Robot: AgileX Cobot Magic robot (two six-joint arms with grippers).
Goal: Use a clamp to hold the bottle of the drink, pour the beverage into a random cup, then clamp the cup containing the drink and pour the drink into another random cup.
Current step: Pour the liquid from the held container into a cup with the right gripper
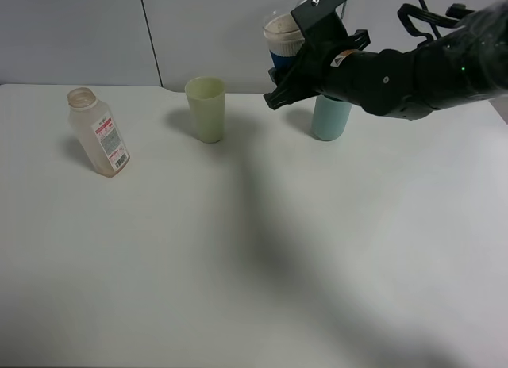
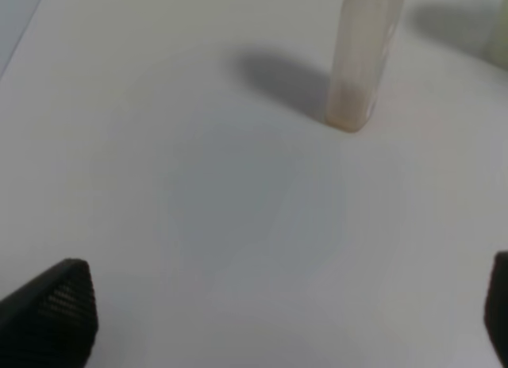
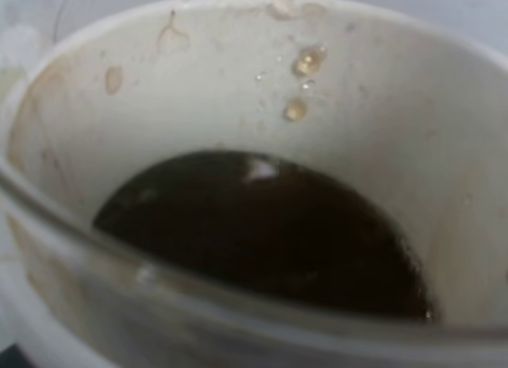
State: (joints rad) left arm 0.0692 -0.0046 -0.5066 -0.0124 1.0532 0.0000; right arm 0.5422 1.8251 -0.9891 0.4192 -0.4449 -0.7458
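exterior high view, right fingers gripping blue-sleeved cup aloft, beverage inside

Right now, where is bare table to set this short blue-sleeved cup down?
The whole near half of the white table is bare, in front of the clear squarish plastic bottle and pale yellow-green plastic tumbler. The gap between those two is free. Crowded: back right, where the teal cup stands under the black arm holding the short blue-sleeved cup.

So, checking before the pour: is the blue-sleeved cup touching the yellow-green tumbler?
Apart. The exterior high view shows the blue-sleeved cup held up in the right gripper, with a clear gap between it and the yellow-green tumbler.
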